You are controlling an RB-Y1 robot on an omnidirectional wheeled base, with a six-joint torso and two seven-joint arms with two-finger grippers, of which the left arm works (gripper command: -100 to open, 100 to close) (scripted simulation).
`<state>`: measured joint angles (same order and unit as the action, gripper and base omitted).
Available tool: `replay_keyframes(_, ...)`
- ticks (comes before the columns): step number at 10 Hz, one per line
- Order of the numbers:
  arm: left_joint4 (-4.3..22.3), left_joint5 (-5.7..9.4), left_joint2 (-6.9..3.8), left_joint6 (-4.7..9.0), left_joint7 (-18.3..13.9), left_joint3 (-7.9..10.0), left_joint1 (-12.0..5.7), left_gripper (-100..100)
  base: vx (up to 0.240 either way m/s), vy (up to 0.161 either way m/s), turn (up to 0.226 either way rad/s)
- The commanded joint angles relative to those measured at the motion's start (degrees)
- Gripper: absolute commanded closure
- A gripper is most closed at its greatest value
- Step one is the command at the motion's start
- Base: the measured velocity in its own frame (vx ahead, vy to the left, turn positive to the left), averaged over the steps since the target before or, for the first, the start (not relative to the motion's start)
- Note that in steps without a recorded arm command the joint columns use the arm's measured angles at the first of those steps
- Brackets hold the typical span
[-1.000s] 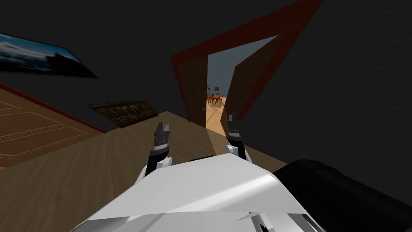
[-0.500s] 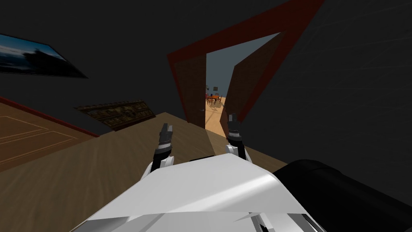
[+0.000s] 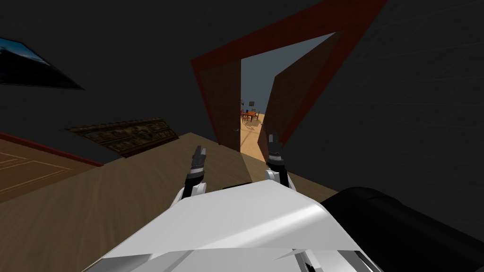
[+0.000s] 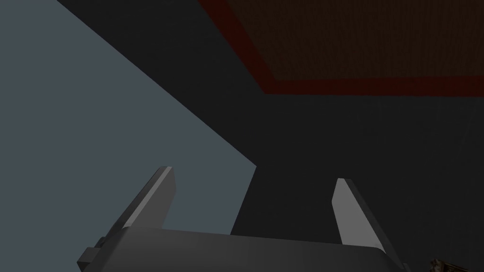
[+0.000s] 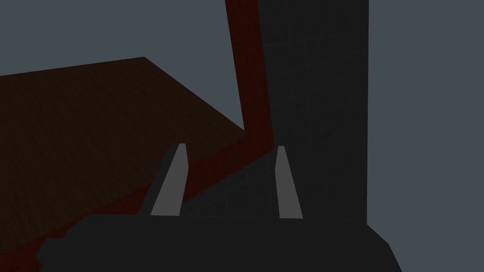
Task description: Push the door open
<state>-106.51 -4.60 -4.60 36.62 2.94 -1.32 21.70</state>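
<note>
Door [image 3: 289, 101]: the right-hand brown leaf stands partly open in its red frame [image 3: 283, 35], straight ahead, with a lit gap beside it. The right gripper [image 3: 272, 140] is low by that leaf, fingers apart and empty; can't tell if it's touching. The left gripper [image 3: 199, 152] has drifted in toward the doorway since a second ago, also spread and empty. My view turned too, so the wall picture [image 3: 33, 66] slid left.

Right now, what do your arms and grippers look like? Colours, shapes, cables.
Forearms are white, then dark with light grey bands at the wrists. The left gripper and right gripper each have a dark box body with two thin, light grey, blade-like fingers, tips cut at a slant. No cables or markings visible.
</note>
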Motion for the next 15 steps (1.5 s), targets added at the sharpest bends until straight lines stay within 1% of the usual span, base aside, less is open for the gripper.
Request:
replay_keyframes(1, 2.64, -0.21, -0.33, 0.15, -0.73, -0.27, -1.23, -100, 0.130, 0.018, -0.078)
replay_keyframes(11, 14.28, -1.07, -1.17, 1.77, -3.37, -1.41, -6.16, -100, 0.105, 0.005, -0.055)
replay_keyframes(12, 16.72, -1.25, -1.27, 2.11, -3.93, -1.65, -7.19, -100, 0.146, 0.029, -0.077)
replay_keyframes(15, 20.38, -1.53, -1.41, 2.61, -4.75, -2.01, -8.74, -100, 0.121, 0.022, -0.066)
